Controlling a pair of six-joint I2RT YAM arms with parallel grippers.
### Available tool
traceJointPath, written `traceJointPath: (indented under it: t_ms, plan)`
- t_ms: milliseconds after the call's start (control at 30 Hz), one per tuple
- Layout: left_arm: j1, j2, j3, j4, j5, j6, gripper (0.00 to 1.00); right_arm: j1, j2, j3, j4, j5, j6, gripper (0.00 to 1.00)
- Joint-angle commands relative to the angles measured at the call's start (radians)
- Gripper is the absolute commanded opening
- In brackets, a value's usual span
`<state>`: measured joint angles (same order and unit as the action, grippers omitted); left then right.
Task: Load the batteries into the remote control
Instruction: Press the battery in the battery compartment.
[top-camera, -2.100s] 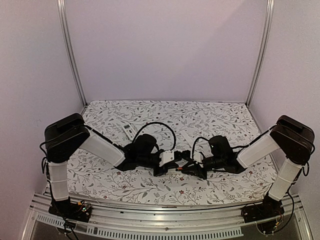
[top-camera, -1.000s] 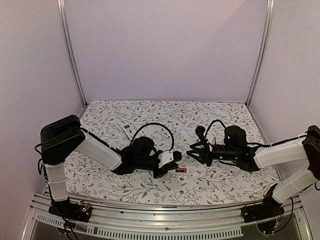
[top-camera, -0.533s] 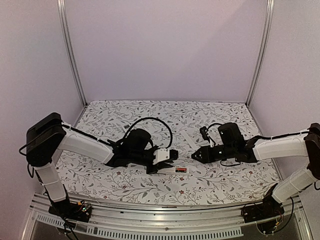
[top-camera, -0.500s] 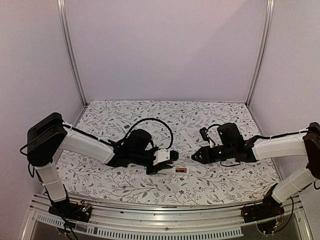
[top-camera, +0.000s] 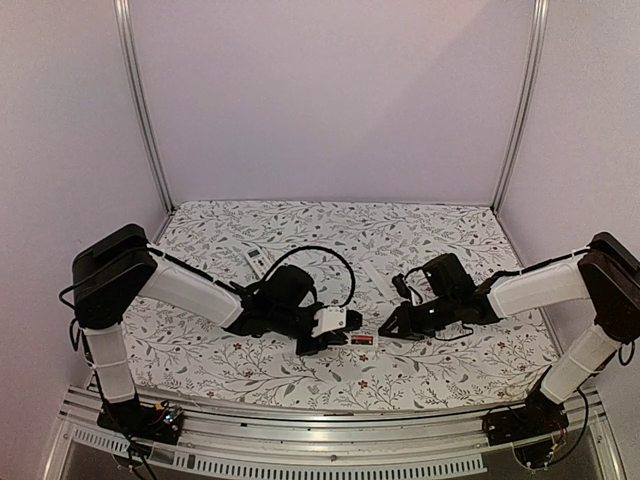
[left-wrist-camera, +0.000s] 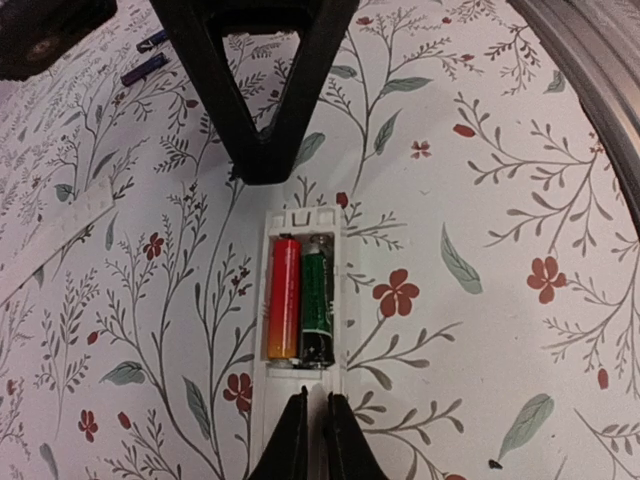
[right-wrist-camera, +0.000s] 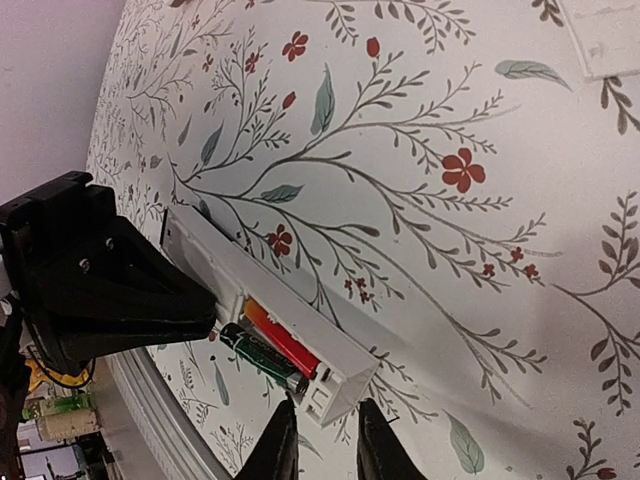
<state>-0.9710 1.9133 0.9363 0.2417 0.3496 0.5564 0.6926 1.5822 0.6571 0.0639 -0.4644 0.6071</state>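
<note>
Lying between left tool (left-wrist-camera: 310, 402) and right tool (right-wrist-camera: 321, 412), remote (right-wrist-camera: 335, 378) holds batteries (left-wrist-camera: 283, 300).

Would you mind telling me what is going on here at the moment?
A white remote control lies on the flowered tablecloth with its back open. An orange-red battery and a green-and-black battery sit side by side inside. The robot's left tool is at one end of the remote, the right tool at the other; neither holds a battery.

The top camera looks down from high behind the near edge over the whole worktop (top-camera: 450, 240). Both wrist cameras look closely at the remote (left-wrist-camera: 340, 300) from opposite ends.
</note>
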Motion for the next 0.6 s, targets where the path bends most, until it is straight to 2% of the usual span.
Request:
traceJointPath:
  t_ms: [0, 567]
  plan:
    - [-0.012, 0.023, 0.018, -0.012, 0.017, -0.03, 0.07, -0.005, 0.049, 0.005, 0.025, -0.055, 0.014, 0.2]
    - [-0.032, 0.043, 0.041, -0.001, 0.022, -0.047, 0.07, -0.004, 0.078, 0.003, 0.06, -0.094, 0.013, 0.14]
